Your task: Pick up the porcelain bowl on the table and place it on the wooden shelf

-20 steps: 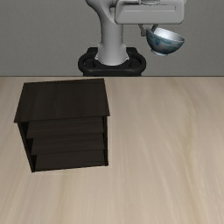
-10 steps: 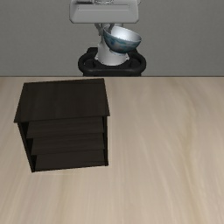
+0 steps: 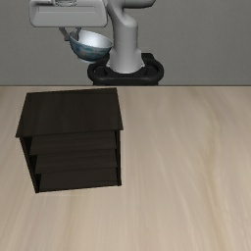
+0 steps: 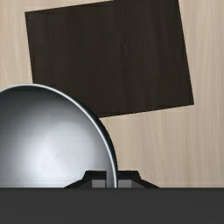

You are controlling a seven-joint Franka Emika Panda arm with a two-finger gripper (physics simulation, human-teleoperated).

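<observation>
Here we go: the bowl (image 3: pixel 91 42) is up in the air, well clear of the table (image 3: pixel 186 167), hanging from the claw (image 3: pixel 77 32) high at the back of the scene, a little to the exterior view's left of the base (image 3: pixel 127 71). We have the claw pinched onto the bowl's rim. In the wrist view the rim's dark edge curves straight down into the narrow gap at the claw (image 4: pixel 107 178), with a fingertip (image 4: pixel 93 178) on either side of it. The bowl (image 4: pixel 48 140) does not sit centred under us. Its whole shiny grey round swings out to one side of the claw, so we grip it at the edge and nowhere else. From the exterior view it hangs tilted, just below the white hand and slightly to the exterior view's right of it, seen against the grey wall. Down on the table stands the shelf (image 3: pixel 71 137), dark wood, on the exterior view's left, with a flat top and open tiers on its front. Bowl and shelf are well apart, the bowl far above, nothing touching. Looking down past our fingertips, the shelf (image 4: pixel 109 61) shows its dark top as a skewed square on the pale table (image 4: pixel 206 122), and the bowl's rim overlaps one corner of that square from where we look. Whether the bowl hangs squarely over the top or only near its edge, we cannot tell.
</observation>
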